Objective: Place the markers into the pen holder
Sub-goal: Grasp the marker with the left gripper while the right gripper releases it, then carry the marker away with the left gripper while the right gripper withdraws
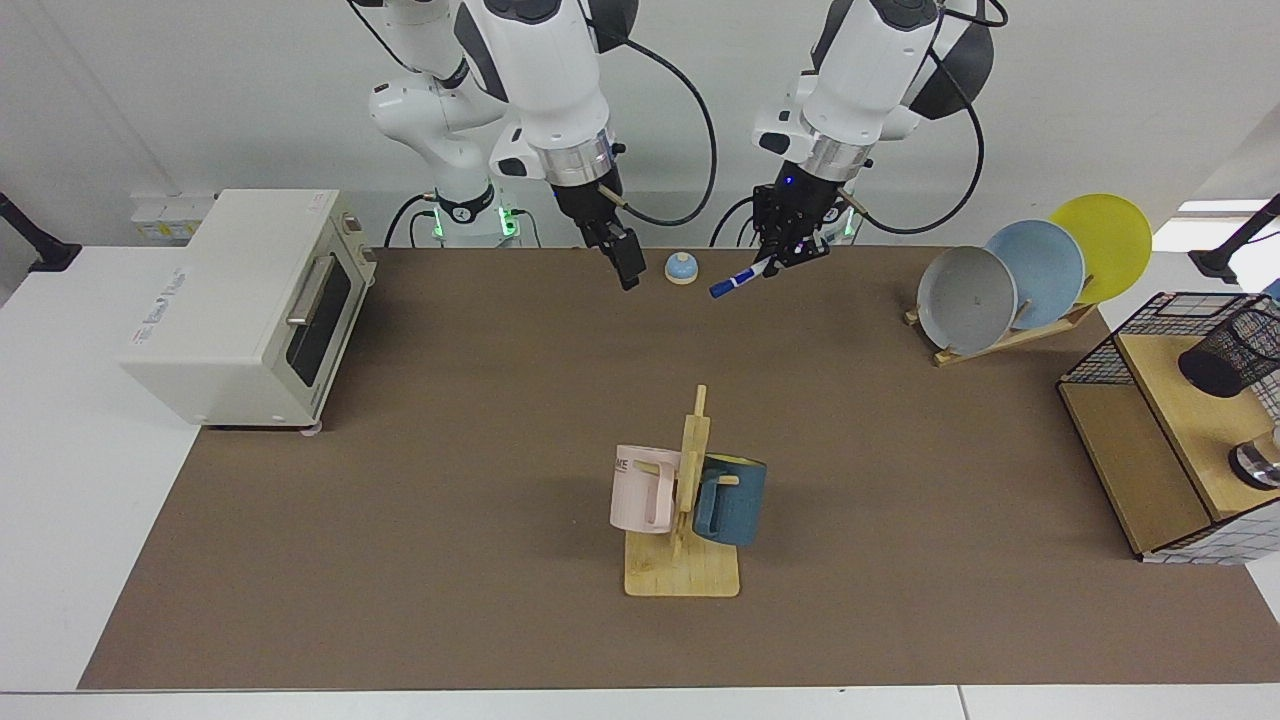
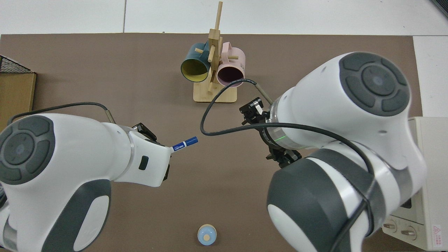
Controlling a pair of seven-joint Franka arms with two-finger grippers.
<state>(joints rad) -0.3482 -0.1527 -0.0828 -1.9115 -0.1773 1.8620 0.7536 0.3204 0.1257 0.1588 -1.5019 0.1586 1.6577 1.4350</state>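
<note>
Worktop [image 1: 420, 520]: white surface covered by a flat matte brown mat, set against a plain white wall.
Left pincer [image 1: 790, 252]: above the far edge of the mat, clenched on the marker [image 1: 738, 281]; in the top view the marker [image 2: 184, 142] projects from it.
Marker: slim white barrel with blue cap, tilted, cap end lowest, held clear of the mat.
Right pincer [image 1: 628, 268]: hangs apart from the marker, beside the small round blue-and-cream bell [image 1: 681, 267]; carries nothing; its fingers stand wide open.
Pen holder [image 1: 1228, 352]: black wire-mesh cylinder, leaning, on the upper wooden shelf [image 1: 1180, 400] framed by black wire grid, at the side edge of the worktop, well apart from the marker.
Mug tree [image 1: 684, 560]: pale wooden post with pegs on a flat base; smooth pink mug [image 1: 642, 488] and dark blue mug [image 1: 732, 500] hang on it.
Plate rack [image 1: 1010, 338]: wooden, holding grey, light blue and yellow round plates on edge.
Toaster oven [image 1: 245, 305]: boxy, cream, glass door with bar handle.
</note>
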